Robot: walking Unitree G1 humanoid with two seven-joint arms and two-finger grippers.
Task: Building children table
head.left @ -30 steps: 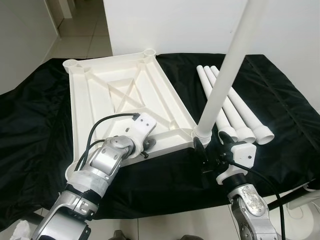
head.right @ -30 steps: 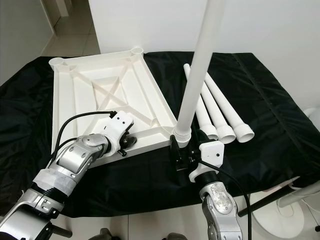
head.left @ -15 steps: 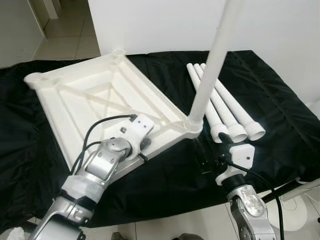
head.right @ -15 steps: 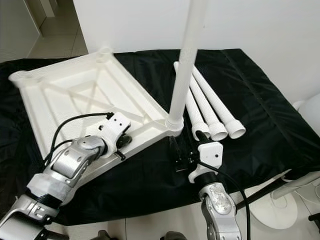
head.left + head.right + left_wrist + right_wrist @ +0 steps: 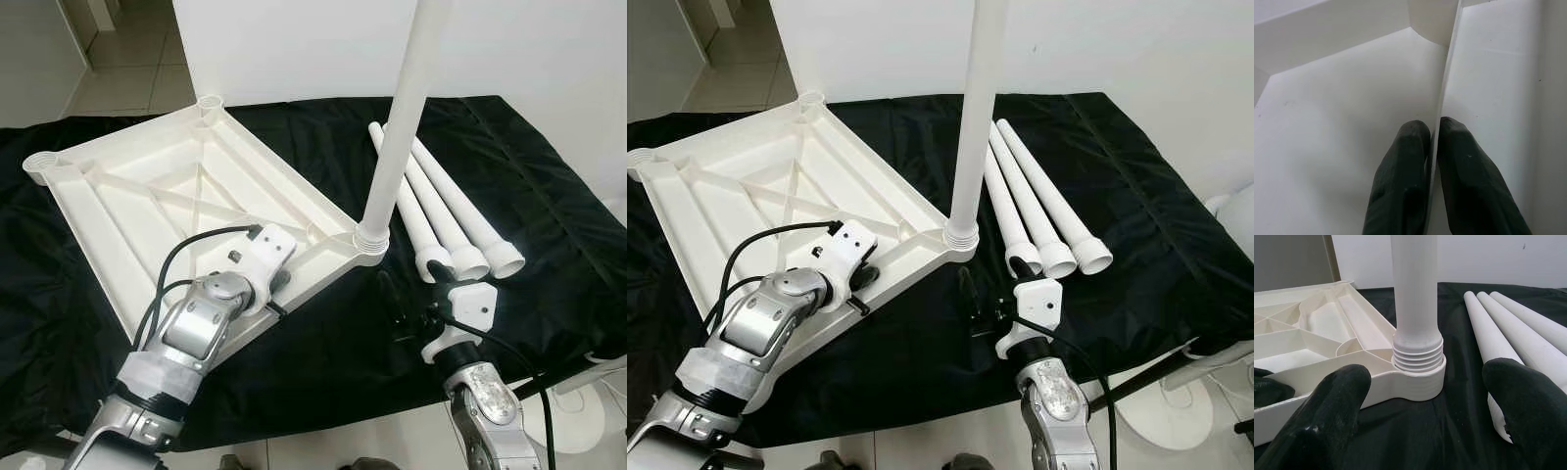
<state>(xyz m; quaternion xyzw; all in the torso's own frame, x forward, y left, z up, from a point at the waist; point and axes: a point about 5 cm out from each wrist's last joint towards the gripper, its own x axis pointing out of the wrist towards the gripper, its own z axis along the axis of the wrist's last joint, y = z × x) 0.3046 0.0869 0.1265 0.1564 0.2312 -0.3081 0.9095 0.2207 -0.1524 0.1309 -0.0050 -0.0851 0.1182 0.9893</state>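
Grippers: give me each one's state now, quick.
Left gripper: closed on a rib of the tabletop.
Right gripper: open, holding nothing, just short of the leg standing in the corner socket.

Tabletop (image 5: 147, 206) on cloth (image 5: 549, 206), upright leg (image 5: 402, 127) in its corner, three legs (image 5: 451, 211) right

Brightness: even, bright daylight is filling both eye views.
Glare: the tabletop (image 5: 186, 196) is washing out around the left end effector's fingers (image 5: 1400, 181).
Focus: the right end effector's fingers (image 5: 1327, 416) are blurring close up.
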